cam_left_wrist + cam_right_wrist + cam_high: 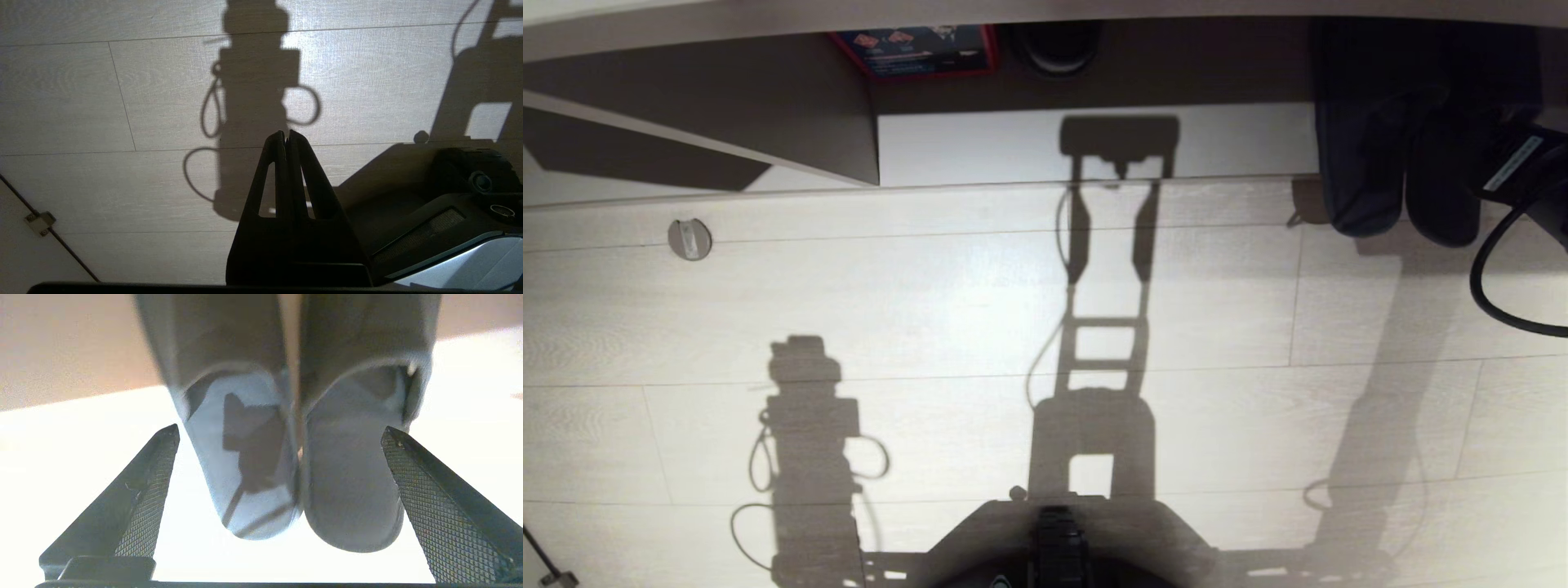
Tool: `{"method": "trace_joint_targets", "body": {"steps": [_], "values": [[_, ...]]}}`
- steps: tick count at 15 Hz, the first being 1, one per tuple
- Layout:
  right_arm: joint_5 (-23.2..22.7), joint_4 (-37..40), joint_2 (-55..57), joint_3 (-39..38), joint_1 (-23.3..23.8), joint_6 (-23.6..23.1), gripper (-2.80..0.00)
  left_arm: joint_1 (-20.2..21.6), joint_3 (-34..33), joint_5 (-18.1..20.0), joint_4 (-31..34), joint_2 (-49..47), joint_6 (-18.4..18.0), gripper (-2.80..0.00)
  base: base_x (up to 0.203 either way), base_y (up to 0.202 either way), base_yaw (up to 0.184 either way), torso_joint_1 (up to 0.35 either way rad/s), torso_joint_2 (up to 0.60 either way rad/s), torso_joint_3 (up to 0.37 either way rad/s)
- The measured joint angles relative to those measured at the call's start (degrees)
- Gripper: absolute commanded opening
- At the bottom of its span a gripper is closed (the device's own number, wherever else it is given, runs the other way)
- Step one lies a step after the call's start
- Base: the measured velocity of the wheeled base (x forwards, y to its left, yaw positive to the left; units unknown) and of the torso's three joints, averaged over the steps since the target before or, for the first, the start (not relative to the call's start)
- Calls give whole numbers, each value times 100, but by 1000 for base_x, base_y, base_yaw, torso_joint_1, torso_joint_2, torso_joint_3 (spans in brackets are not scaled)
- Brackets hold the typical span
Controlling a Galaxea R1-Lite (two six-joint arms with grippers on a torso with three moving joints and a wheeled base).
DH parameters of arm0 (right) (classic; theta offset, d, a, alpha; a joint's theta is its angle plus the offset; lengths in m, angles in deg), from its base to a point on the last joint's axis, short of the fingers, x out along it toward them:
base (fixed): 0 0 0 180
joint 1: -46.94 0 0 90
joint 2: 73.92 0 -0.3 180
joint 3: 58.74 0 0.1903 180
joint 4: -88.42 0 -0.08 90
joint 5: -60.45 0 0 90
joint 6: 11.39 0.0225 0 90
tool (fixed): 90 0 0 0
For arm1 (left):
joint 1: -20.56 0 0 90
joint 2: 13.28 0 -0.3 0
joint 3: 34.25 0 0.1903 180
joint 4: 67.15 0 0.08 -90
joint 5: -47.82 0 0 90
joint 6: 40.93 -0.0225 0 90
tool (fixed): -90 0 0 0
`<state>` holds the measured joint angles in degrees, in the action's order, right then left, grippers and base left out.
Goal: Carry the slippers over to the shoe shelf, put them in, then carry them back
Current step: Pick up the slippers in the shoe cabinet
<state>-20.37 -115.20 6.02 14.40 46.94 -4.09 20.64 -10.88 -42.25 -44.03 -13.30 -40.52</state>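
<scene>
Now the slippers (294,457) sit side by side on the shoe shelf's (1029,147) pale base board, heels outward, right gripper (282,433) fingers spread wide astride them; closing off-centre risks catching only one. Left gripper (287,136) parked over the floor, fingers together.

Slippers' (294,416) toe caps beyond frame edge
</scene>
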Motion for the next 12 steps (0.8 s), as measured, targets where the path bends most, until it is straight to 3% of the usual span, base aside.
{"method": "trace_joint_targets", "body": {"steps": [1,2,5,12], "values": [[-1,25,-102,-120,-33,-40,0,0,0,-1,0,0,-4,-280,0,0,0,0,0,0],[-6,35,-211,-283,-50,-145,-280,0,0,-1,0,0,-4,-280,0,0,0,0,0,0],[-21,72,-546,-721,-115,-450,-280,0,0,-1,0,0,-1,-280,0,0,0,0,0,0],[7,481,-1478,-1467,-234,-510,-280,0,0,-1,0,0,-3,-280,0,0,0,0,0,0]]}}
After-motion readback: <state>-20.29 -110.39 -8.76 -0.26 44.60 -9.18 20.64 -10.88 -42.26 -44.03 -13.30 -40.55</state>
